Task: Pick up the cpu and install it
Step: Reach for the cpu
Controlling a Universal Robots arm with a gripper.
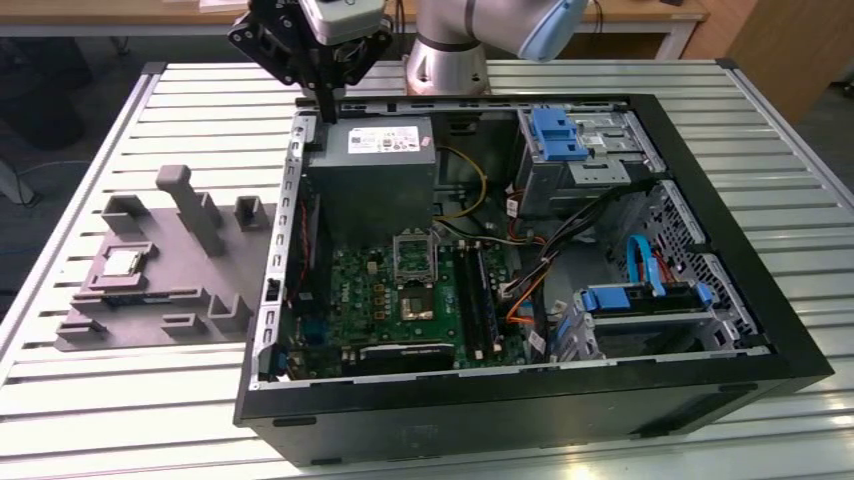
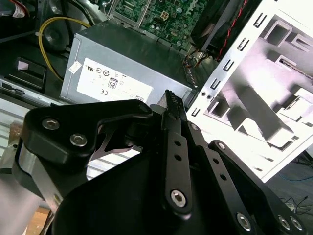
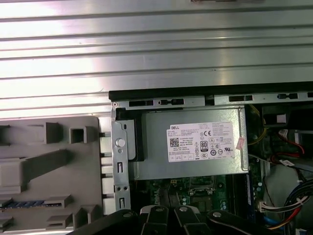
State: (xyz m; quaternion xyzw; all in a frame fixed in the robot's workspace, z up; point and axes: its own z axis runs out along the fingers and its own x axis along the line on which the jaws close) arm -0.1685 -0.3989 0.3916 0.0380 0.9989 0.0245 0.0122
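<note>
While the small silver-topped square cpu [image 1: 123,262] sits in the grey moulded tray [image 1: 160,300] (exterior view's left), the black gripper [image 1: 324,108] hovers clenched, empty, over the black metal case's [image 1: 534,405] far edge; pick-up seems unstarted and calls for opening it.

An open black computer case [image 1: 534,405] sits centre-right on a slatted metal table [image 1: 200,110]; inside, a grey power supply [image 1: 380,160] lies above the green motherboard [image 1: 387,300] in frame; a grey moulded tray [image 1: 167,280] lies at the exterior view's left.

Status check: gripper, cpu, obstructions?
Gripper jaws shut, empty, above edge of case near power supply. Cpu on grey tray, untouched. Tall tray post stands beside it.
</note>
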